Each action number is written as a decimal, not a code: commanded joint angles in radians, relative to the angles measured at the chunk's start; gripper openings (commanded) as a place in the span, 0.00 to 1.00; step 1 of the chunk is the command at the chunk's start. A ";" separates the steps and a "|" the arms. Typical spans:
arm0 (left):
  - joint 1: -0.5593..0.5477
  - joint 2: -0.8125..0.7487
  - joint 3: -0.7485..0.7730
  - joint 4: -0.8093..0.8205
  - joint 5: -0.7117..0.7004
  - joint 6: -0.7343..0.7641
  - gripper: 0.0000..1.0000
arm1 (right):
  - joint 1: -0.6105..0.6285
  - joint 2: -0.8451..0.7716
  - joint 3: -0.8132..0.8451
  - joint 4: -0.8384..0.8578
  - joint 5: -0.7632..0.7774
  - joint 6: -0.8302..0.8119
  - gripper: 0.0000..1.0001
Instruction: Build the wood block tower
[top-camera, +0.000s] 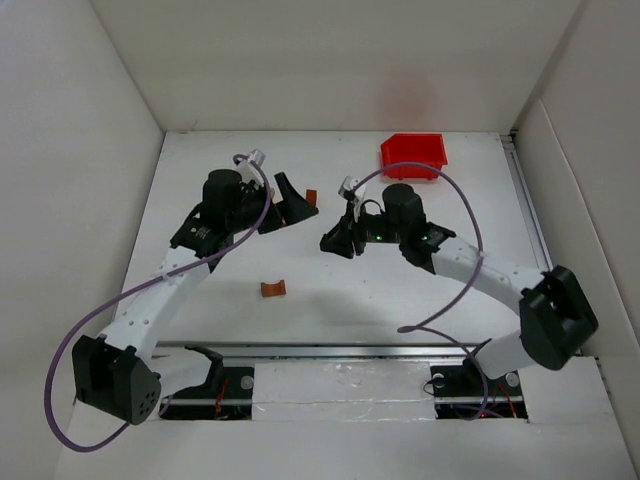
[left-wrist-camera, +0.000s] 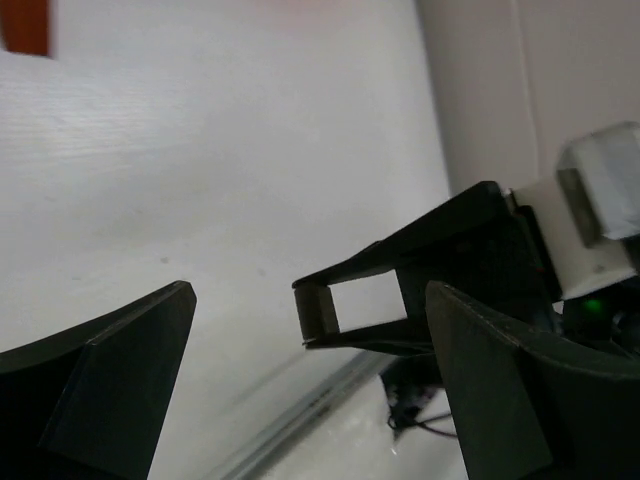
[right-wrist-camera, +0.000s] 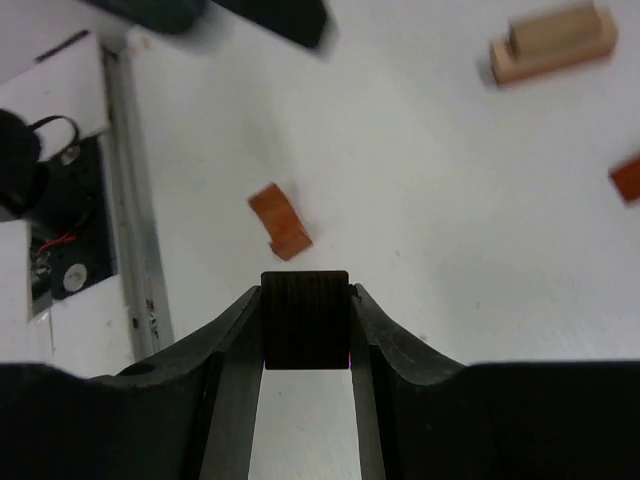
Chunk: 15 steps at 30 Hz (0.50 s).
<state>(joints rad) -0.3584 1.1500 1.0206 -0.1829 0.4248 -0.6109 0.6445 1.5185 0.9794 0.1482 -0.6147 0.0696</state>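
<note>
Overhead, a white desk (top-camera: 330, 320) carries two robot arms reaching in from its near edge, the left arm (top-camera: 165, 295) from 7 o'clock and the right arm (top-camera: 480, 270) from 5 o'clock. A red bin (top-camera: 410, 170) sits at the far side, about 1 o'clock. Near the desk's centre the left claw (top-camera: 288, 208) is released, its fingers spread wide with nothing between them in its wrist view. The right claw (top-camera: 337, 243), just beside it at 4 o'clock, is clenched on a dark brown cube (right-wrist-camera: 305, 320), which is lifted clear of the desk. The tower (right-wrist-camera: 553, 42), a tan block on a wider tan base, shows only in the right wrist view, at 1 o'clock in that frame. A reddish-brown arch block (top-camera: 273, 289) lies apart at 7 o'clock from the right claw. A small reddish-brown block (top-camera: 311, 196) lies just beside the left claw, at 2 o'clock.
</note>
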 joint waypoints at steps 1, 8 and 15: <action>-0.077 0.007 -0.039 0.175 0.235 -0.156 0.99 | 0.027 -0.103 -0.044 0.134 -0.152 -0.189 0.01; -0.142 0.001 -0.056 0.296 0.238 -0.332 0.99 | 0.037 -0.159 -0.033 0.171 -0.105 -0.231 0.00; -0.142 -0.021 -0.102 0.292 0.218 -0.351 0.91 | 0.060 -0.208 -0.036 0.180 0.029 -0.274 0.00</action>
<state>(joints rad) -0.4953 1.1622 0.9432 0.0582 0.6094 -0.9199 0.6952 1.3476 0.9443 0.2489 -0.6579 -0.1524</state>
